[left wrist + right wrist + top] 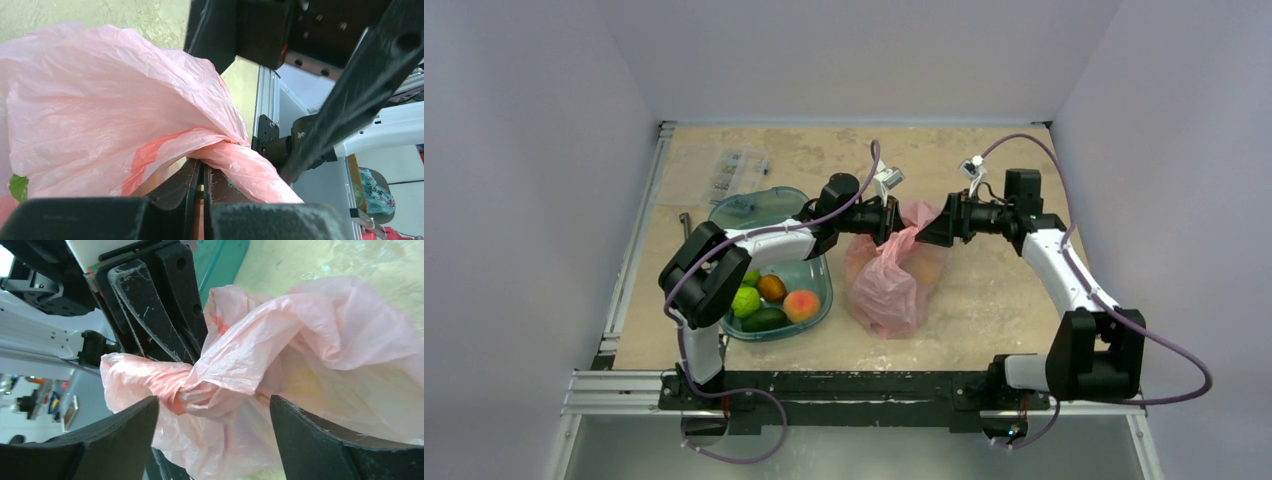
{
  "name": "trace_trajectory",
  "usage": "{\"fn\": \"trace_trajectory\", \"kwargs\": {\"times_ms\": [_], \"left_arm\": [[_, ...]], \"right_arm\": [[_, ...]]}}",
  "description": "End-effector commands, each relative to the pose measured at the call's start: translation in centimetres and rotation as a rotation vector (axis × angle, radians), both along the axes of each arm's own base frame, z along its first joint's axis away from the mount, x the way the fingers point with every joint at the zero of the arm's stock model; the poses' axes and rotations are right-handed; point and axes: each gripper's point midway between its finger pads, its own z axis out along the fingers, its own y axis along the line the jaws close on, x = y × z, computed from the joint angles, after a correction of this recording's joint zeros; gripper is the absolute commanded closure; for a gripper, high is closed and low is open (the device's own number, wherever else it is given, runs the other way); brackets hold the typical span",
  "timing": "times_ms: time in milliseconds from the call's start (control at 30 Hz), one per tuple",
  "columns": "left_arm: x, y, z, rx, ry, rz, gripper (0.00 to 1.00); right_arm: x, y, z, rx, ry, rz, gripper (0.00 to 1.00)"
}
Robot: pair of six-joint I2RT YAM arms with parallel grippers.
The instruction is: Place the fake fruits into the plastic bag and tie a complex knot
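The pink plastic bag [886, 285] stands at mid-table with its top pulled up between both grippers. An orange fruit [922, 268] shows dimly through its side. My left gripper [896, 222] is shut on a twisted handle of the bag [240, 162], with its jaws pressed together [202, 175]. The knot [192, 390], a bunched pink lump, sits just ahead of my right gripper [214, 407]. That gripper is open, with a finger on each side of the knot and touching nothing. More fake fruits [771, 303] lie in the teal tub [822, 300] to the left.
The tub holds a lime [745, 300], a brown fruit [771, 287], a peach [801, 304] and an avocado [764, 320]. A clear packet [724, 170] lies at the back left. Metal rails edge the table on the left and near sides.
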Motion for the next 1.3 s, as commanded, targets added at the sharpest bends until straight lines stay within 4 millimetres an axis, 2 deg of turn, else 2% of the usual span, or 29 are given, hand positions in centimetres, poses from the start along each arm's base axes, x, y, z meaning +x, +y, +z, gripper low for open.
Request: {"fn": "trace_trajectory", "kwargs": {"times_ms": [0,100,233,267,367,467,600,733,900,967,1033,1067,1100,1167,1267], "left_arm": [[-0.9,0.1,3.5,-0.078,-0.066,-0.042,1.00],[-0.9,0.1,3.6,-0.081,-0.069,-0.047,1.00],[-1.2,0.0,3.7,-0.084,-0.071,-0.058,1.00],[-1.2,0.0,3.7,-0.087,-0.074,-0.063,1.00],[-1.8,-0.3,3.5,-0.083,-0.087,-0.089,1.00],[-2.6,-0.7,2.8,-0.062,-0.094,-0.123,1.00],[-3.0,-1.0,1.9,-0.050,-0.081,-0.142,1.00],[-2.8,-1.2,1.5,-0.058,-0.055,-0.144,1.00],[-1.7,-0.7,2.4,-0.083,-0.044,-0.119,1.00],[-1.5,-0.6,2.4,-0.080,-0.048,-0.118,1.00],[-1.5,-0.6,2.5,-0.083,-0.051,-0.119,1.00],[-1.4,-0.6,2.5,-0.083,-0.051,-0.118,1.00],[-1.4,-0.7,2.5,-0.084,-0.051,-0.118,1.00],[-1.3,-0.7,2.5,-0.087,-0.049,-0.118,1.00],[-1.3,-0.8,2.6,-0.091,-0.050,-0.118,1.00]], "right_arm": [[-2.7,-1.2,1.3,-0.055,-0.046,0.096,0.24],[-3.0,-1.3,0.8,-0.065,-0.050,0.088,0.42],[-1.4,-1.0,0.3,-0.033,-0.055,0.042,0.62],[-1.0,-0.8,0.4,-0.020,-0.058,0.036,0.63],[0.2,0.0,1.6,0.024,-0.095,0.027,0.64],[0.6,0.9,2.6,0.056,-0.117,0.037,0.64],[0.5,1.5,2.9,0.066,-0.123,0.045,0.63],[-0.4,1.4,2.4,0.051,-0.125,0.067,0.59],[-1.8,-0.7,1.9,-0.018,-0.127,0.094,0.40],[-2.1,-1.8,2.6,-0.036,-0.134,0.098,0.31],[-2.6,-2.8,2.5,-0.060,-0.115,0.092,0.29],[-2.8,-3.2,2.4,-0.065,-0.103,0.087,0.32],[-2.9,-3.6,2.4,-0.071,-0.091,0.077,0.40],[-2.8,-4.0,2.4,-0.075,-0.101,0.075,0.49],[-2.4,-4.4,0.9,-0.110,-0.074,0.079,0.65]]}}
